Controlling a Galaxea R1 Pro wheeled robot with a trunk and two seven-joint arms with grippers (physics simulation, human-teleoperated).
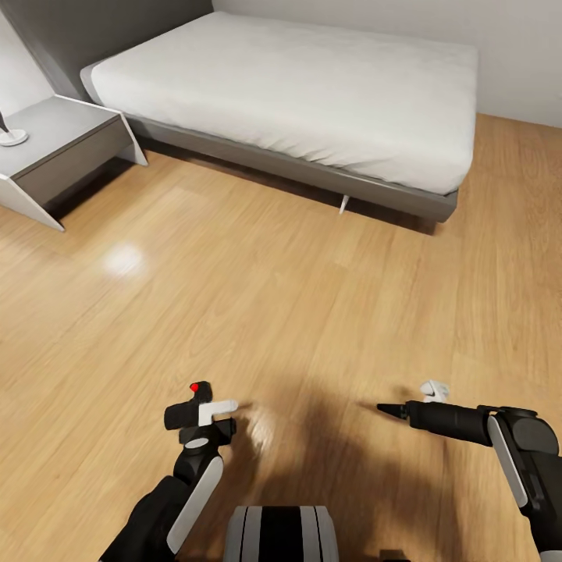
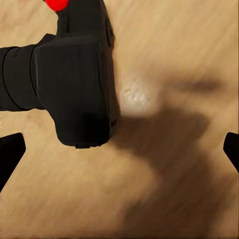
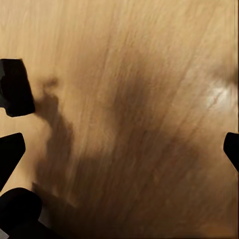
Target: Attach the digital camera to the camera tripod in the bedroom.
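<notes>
The digital camera [image 1: 190, 403], black with a red dot on its top, is on the light wood floor [image 1: 297, 297] at my left gripper [image 1: 200, 412], which is open and empty at the lower left of the head view. In the left wrist view the camera [image 2: 74, 84] looms large and close beside one fingertip [image 2: 9, 154]. At the lower right my right gripper [image 1: 410, 400] points left above the floor, open and holding nothing; its fingertips [image 3: 10, 154] stand far apart over bare floorboards. The camera tripod is out of view.
The grey bed with its white mattress [image 1: 297, 86] fills the back of the bedroom. A grey and white nightstand [image 1: 62, 144] stands at the far left with a white lamp base [image 1: 12, 137] on it. Wood floor stretches between me and the bed.
</notes>
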